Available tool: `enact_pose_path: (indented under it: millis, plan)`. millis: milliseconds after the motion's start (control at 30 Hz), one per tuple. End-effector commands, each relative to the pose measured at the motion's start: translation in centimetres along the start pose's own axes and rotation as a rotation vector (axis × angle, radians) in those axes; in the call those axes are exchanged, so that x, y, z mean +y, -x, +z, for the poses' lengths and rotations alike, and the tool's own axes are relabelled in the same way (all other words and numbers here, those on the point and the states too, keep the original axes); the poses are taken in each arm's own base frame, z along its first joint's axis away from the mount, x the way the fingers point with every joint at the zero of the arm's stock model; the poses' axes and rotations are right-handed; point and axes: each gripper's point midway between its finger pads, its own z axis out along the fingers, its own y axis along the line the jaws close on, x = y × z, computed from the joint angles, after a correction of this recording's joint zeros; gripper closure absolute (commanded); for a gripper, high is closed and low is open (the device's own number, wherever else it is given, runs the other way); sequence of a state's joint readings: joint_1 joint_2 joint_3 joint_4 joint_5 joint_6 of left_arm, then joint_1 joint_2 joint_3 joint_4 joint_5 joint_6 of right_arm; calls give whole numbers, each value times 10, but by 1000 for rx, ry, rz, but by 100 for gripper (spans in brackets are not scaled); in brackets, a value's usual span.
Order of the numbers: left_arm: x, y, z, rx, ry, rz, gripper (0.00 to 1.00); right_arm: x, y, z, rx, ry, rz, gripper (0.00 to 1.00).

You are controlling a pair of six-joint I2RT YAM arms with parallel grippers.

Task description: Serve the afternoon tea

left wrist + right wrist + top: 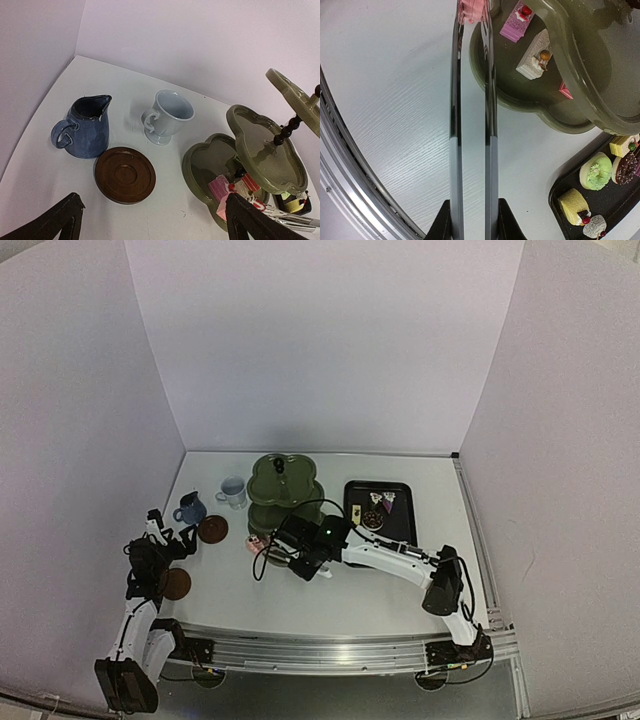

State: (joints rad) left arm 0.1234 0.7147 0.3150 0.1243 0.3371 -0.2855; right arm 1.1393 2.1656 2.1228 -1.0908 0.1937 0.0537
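Metal tongs (491,100), squeezed by the closed right gripper (474,216), clamp a pink cake (471,11) that is cut off at the top edge of the right wrist view, just beside the rim of the dark green stand (530,95). The stand's lowest tier holds a pink slice (516,22), a white slice (535,52) and a red piece (565,91) half hidden under the tier above, while the cropped black tray (612,212) at lower right carries more cakes. The left gripper (155,222) stands wide open near a brown saucer (125,175), with the blue jug (86,127) and the pale mug (167,117) beyond, and a second saucer (176,583) lies partly hidden beneath that arm.
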Motion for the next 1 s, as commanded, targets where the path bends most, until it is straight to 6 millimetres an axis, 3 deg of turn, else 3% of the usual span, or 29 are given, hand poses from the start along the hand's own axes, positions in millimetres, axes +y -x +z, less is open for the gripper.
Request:
enact_pose_path:
  millis: [0, 700, 967]
  plan:
    - [-5, 6, -1, -29, -28, 14, 0, -16, 25, 0, -82, -47, 66, 100]
    - [-5, 4, 0, -22, -31, 10, 0, -36, 30, 4, -157, -136, 185, 100]
    - [-5, 5, 0, -25, -34, 8, 0, -23, 35, 8, -195, -46, 261, 100]
